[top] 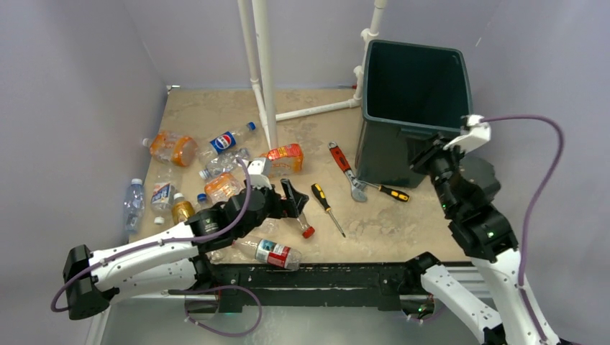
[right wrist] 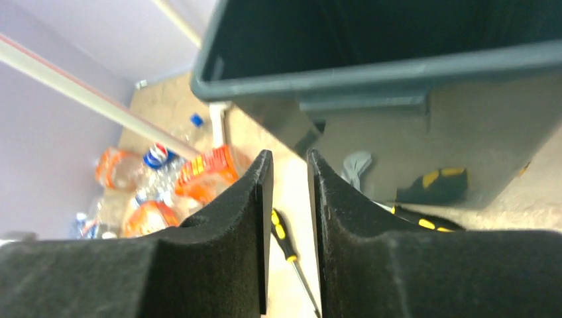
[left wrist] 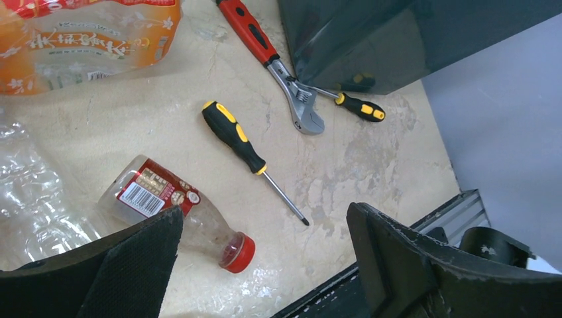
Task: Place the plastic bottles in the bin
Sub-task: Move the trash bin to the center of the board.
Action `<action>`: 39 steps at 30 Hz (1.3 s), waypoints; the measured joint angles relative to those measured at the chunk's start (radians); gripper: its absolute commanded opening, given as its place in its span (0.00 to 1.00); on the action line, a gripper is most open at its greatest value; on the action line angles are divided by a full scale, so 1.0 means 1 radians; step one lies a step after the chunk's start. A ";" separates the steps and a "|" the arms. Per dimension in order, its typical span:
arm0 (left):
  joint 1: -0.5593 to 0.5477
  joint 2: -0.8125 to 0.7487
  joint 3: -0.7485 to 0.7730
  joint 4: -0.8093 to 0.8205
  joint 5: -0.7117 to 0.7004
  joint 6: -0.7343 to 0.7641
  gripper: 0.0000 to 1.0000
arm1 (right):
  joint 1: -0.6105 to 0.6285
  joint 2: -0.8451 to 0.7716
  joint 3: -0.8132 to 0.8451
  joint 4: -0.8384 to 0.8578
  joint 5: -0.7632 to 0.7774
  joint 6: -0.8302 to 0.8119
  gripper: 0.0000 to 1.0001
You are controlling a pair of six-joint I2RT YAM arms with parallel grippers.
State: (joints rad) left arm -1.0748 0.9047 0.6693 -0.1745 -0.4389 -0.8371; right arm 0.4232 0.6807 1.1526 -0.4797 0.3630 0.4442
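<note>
My left gripper [left wrist: 263,215] hangs wide open over a red-capped bottle [left wrist: 152,195] lying on the table [left wrist: 371,172]. My right gripper [right wrist: 289,159], nearly clenched on nothing, faces the bin [right wrist: 371,73]. The other bottles [top: 173,149] lie scattered to the left.

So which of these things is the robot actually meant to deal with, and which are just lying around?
Part of the job: the plastic bottles, such as the Pepsi bottle, the orange-tinted bottle and the red-capped bottle; the green bin.

Just lying about: the large screwdriver, the small screwdriver, the red-handled wrench, the white pipes.
</note>
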 measured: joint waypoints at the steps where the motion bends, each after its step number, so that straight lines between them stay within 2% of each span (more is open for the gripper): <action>1: 0.000 -0.019 -0.010 0.001 -0.003 -0.003 0.94 | 0.000 -0.023 -0.053 0.008 -0.027 0.002 0.26; 5: 0.000 -0.095 -0.045 -0.002 -0.022 -0.018 0.94 | 0.000 -0.087 -0.211 0.050 -0.127 0.001 0.26; 9: 0.000 -0.118 -0.047 -0.017 -0.043 -0.023 0.94 | 0.000 -0.124 -0.287 0.092 -0.172 0.005 0.25; 19: 0.000 -0.104 -0.047 -0.086 -0.071 -0.061 0.93 | 0.000 -0.110 -0.523 0.194 -0.100 0.092 0.25; 27: 0.000 -0.100 -0.047 -0.112 -0.075 -0.072 0.93 | 0.000 -0.006 -0.560 0.317 0.016 0.137 0.30; 39: 0.000 -0.093 -0.047 -0.137 -0.090 -0.080 0.93 | -0.029 0.076 -0.596 0.414 0.161 0.182 0.44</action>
State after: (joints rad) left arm -1.0748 0.8116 0.6224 -0.3111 -0.5293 -0.9169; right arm 0.3943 0.7570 0.5568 -0.0654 0.5236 0.6262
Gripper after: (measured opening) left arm 0.933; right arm 0.413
